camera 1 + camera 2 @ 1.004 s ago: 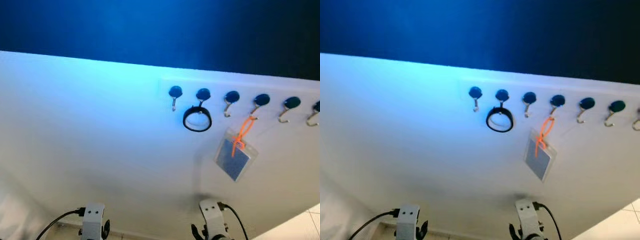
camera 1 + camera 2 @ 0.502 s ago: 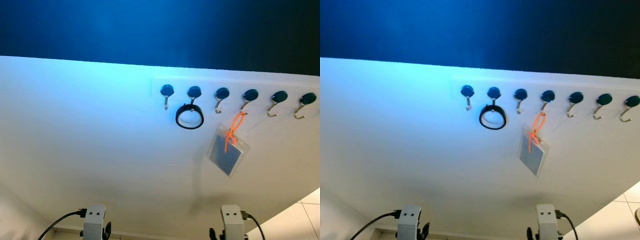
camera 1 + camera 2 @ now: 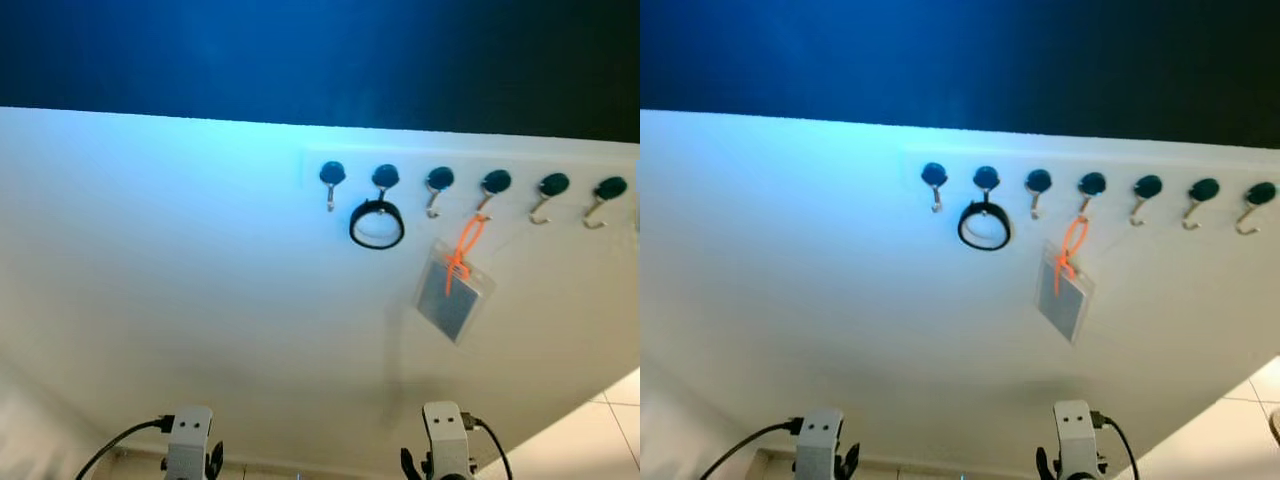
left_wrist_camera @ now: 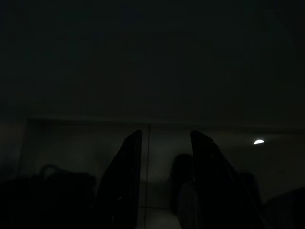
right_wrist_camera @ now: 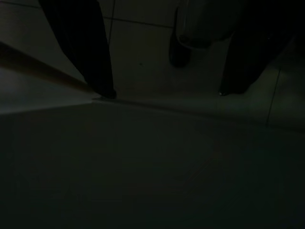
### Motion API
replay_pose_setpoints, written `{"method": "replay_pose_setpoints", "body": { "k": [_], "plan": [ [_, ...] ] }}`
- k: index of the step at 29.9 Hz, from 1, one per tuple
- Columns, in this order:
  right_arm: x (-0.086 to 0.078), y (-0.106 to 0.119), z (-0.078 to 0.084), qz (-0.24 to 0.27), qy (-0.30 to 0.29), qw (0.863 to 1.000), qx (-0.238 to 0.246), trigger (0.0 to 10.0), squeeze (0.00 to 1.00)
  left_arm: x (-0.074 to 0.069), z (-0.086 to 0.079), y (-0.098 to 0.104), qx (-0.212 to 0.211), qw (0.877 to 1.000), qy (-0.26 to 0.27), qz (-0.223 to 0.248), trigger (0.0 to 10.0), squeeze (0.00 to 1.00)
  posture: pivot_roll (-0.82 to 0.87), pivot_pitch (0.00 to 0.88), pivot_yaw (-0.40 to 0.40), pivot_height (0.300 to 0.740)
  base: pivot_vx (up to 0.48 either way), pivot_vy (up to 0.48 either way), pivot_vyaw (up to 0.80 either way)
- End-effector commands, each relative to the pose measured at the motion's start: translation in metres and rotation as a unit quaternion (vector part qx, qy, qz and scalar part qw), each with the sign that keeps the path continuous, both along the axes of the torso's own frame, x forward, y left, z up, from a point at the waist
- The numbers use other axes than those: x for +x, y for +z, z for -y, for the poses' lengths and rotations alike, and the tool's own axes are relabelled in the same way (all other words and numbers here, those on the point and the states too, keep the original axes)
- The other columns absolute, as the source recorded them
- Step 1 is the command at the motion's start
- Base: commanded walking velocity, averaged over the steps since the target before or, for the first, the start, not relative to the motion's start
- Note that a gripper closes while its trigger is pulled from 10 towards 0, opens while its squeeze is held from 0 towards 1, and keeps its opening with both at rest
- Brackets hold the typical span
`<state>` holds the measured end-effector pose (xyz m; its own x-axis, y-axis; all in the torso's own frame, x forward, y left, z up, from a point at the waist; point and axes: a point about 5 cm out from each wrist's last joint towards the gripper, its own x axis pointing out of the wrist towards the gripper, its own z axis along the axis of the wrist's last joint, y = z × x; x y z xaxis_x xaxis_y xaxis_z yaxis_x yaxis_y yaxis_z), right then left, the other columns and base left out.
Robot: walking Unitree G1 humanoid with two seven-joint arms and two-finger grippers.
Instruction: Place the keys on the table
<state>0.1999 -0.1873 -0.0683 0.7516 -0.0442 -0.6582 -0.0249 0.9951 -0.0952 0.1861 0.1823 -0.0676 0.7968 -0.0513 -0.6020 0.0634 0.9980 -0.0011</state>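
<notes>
A clear tag holding a dark card (image 3: 449, 299) hangs by an orange loop (image 3: 462, 246) from the fourth hook of a row of dark-knobbed hooks (image 3: 436, 181) on a white wall. A black ring (image 3: 377, 224) hangs from the second hook. Low down, well beneath the hooks, are my left arm (image 3: 188, 443) and right arm (image 3: 445, 440). In the dark left wrist view, my left gripper (image 4: 167, 134) is open with nothing between its fingers. My right gripper (image 5: 167, 91) is open over a tiled floor, beside a pale edge.
The white wall (image 3: 180, 260) spans the view under a dark blue band (image 3: 300, 50). Tiled floor (image 3: 600, 440) shows at the lower right. The other hooks (image 3: 548, 190) are bare. A dark rounded object (image 5: 181, 52) sits on the tiles beyond the right gripper.
The camera has drifted, so the hook row sits a little further left and higher. My right arm swung right, then came back left somewhat. The left arm holds its place.
</notes>
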Motion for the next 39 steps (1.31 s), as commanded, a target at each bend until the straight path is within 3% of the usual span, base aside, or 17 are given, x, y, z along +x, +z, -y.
{"method": "replay_pose_setpoints", "body": {
  "k": [1, 14, 27, 31, 39],
  "plan": [
    [-0.0041, -0.0025, -0.0014, -0.007, 0.007, 1.0, -0.001, 10.0, 0.0, -0.0093, -0.0025, -0.0058, 0.003, 1.0, -0.001, -0.022, 10.0, 0.0, 0.04, 0.083, -0.021, 0.74, -0.435, 0.0, 0.0],
    [-0.0037, -0.0025, -0.0033, -0.008, 0.012, 1.0, 0.0, 10.0, 0.0, -0.0108, -0.0044, -0.0067, 0.003, 1.0, -0.002, -0.026, 10.0, 0.0, 0.04, 0.073, -0.02, 0.74, -0.41, 0.0, 0.0],
    [-0.0029, -0.0023, -0.0038, -0.008, 0.011, 1.0, 0.001, 10.0, 0.0, -0.005, -0.0068, -0.0038, 0.022, 0.999, -0.018, -0.023, 10.0, 0.0, 0.05, 0.074, -0.014, 0.74, 0.0, 0.0, 0.0],
    [-0.0021, -0.0019, -0.0035, -0.007, 0.009, 1.0, 0.002, 10.0, 0.0, -0.0039, -0.0063, -0.0027, 0.032, 0.999, -0.028, -0.02, 10.0, 0.0, 0.06, 0.074, -0.011, 0.74, 0.0, -0.48, 0.0],
    [-0.0025, -0.002, -0.0026, -0.008, 0.008, 1.0, 0.002, 10.0, 0.0, -0.0021, -0.0083, -0.0008, 0.025, 1.0, -0.002, -0.011, 10.0, 0.0, 0.06, 0.072, -0.013, 0.74, 0.0, -0.18, 0.0]
  ]
}}
